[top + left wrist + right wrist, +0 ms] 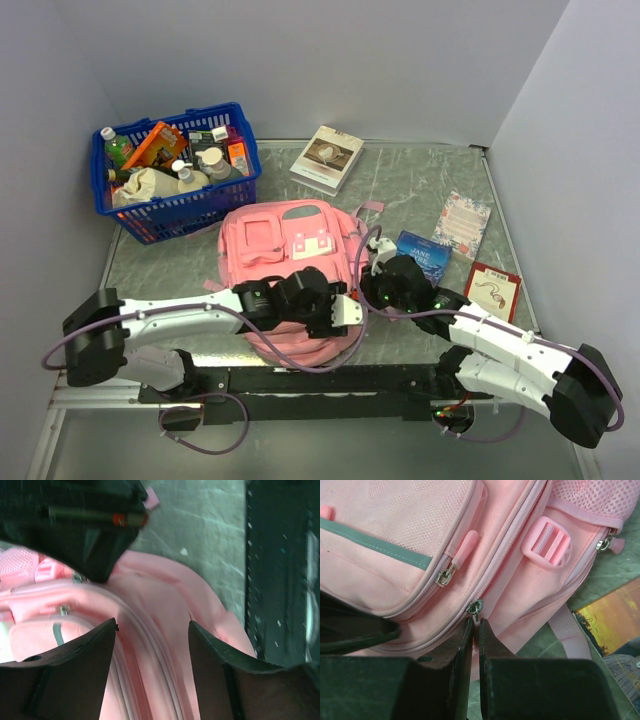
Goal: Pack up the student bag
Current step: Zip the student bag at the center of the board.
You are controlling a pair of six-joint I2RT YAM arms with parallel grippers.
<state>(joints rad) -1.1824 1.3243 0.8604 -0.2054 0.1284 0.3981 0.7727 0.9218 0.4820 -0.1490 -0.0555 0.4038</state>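
Note:
The pink student bag lies flat in the middle of the table, front pockets up. My right gripper is shut on the pink tab of the main zipper pull at the bag's right side; it shows in the top view too. My left gripper is open, its fingers straddling the zip seam of the bag at its near edge; in the top view it sits over the bag's near right part. A second zipper pull and a pink buckle are beside it.
A blue basket full of bottles and packets stands at the back left. A white book lies at the back, with a floral notebook, a blue book and a red card on the right. Walls close in on three sides.

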